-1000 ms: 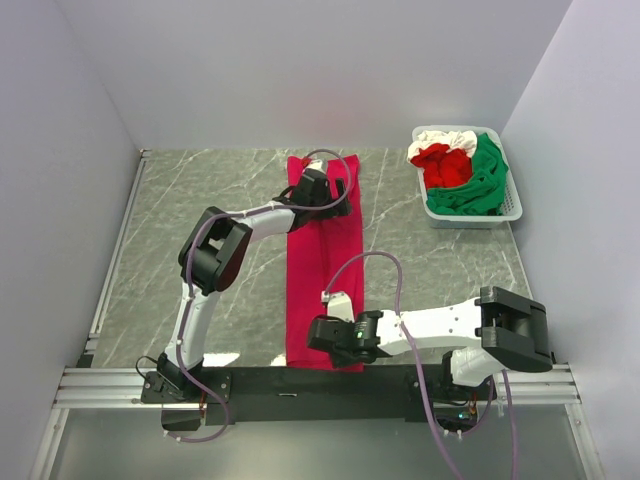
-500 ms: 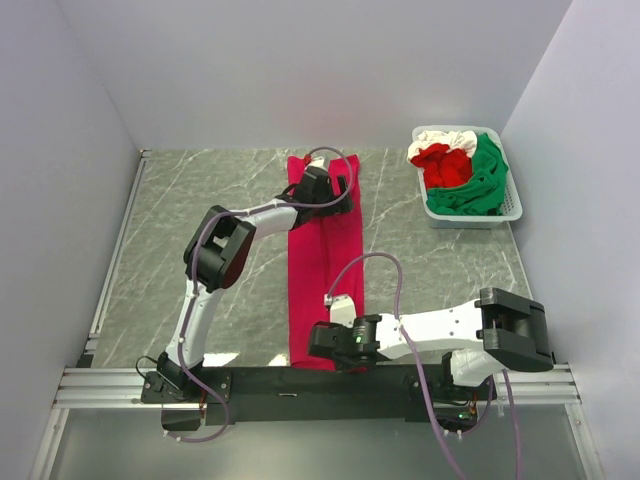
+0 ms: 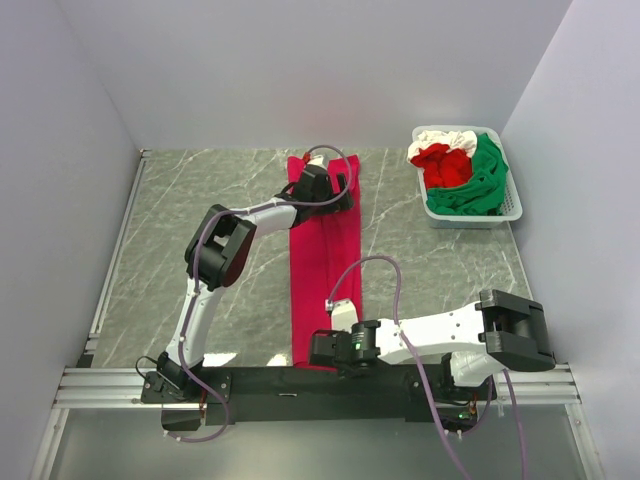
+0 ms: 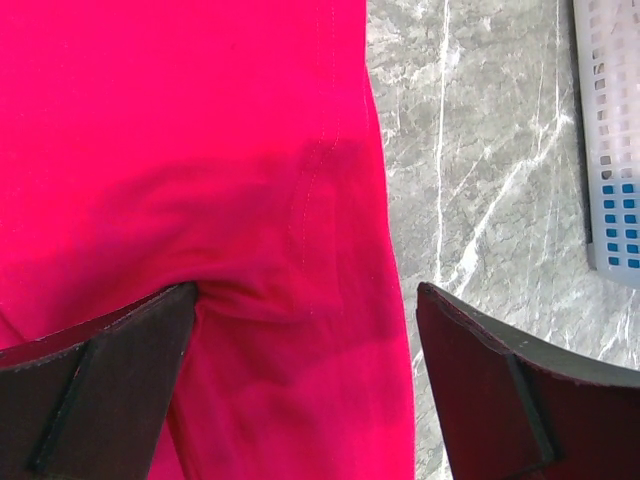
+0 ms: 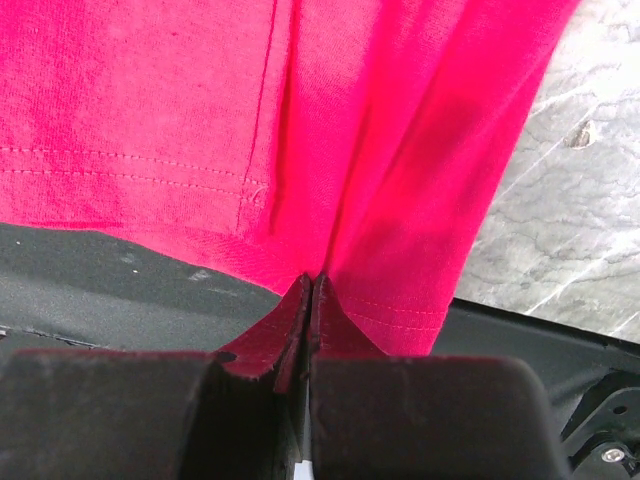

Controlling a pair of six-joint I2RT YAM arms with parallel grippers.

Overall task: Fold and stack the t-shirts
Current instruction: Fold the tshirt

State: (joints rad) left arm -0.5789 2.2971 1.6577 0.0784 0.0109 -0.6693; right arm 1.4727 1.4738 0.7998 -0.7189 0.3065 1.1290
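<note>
A crimson t-shirt (image 3: 325,250) lies folded into a long narrow strip running from the far side of the table to its near edge. My left gripper (image 3: 340,190) hovers open over the strip's far end. In the left wrist view its dark fingers (image 4: 100,370) straddle the right edge of the red cloth (image 4: 200,150). My right gripper (image 3: 318,350) sits at the near end, shut on the hem (image 5: 400,300); creases fan out from its tips (image 5: 310,285). Green (image 3: 482,185), red (image 3: 445,165) and white (image 3: 440,138) shirts lie bunched in the basket.
A white slotted basket (image 3: 510,208) stands at the far right of the marble table (image 3: 200,220); its wall shows in the left wrist view (image 4: 610,150). A black rail (image 3: 260,380) runs along the near edge under the shirt's hem (image 5: 100,270). Pale walls enclose the table.
The right gripper has closed on the near hem and shifted slightly toward the near edge. The left arm has barely moved and stays open.
</note>
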